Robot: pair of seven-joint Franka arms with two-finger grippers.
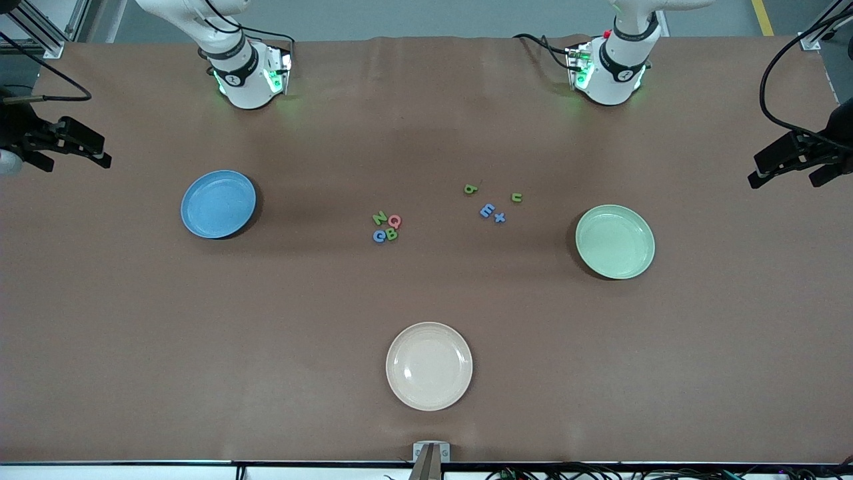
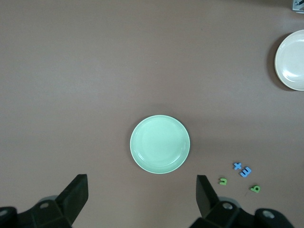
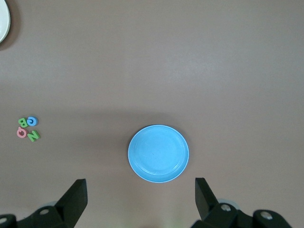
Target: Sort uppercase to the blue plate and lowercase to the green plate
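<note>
Lying nearest the front camera was a cream plate (image 1: 429,366). Farther back on the surface (image 1: 426,293), the uppercase (image 1: 386,227) cluster sat between the blue plate (image 1: 218,204) and the lowercase (image 1: 492,203) one nearer the green plate (image 1: 615,241). Left gripper (image 2: 142,190) and right gripper (image 3: 141,190) hovered, jaws spread, empty.

Both arms run off the top edge of the front view, leaving their bases and grippers in frame. The left gripper (image 1: 773,165) is cut by the right edge of that view, the right gripper (image 1: 83,150) by the left edge. In the left wrist view the cream plate (image 2: 290,61) is clipped at the right edge; in the right wrist view only a sliver of it shows at the upper left corner.
</note>
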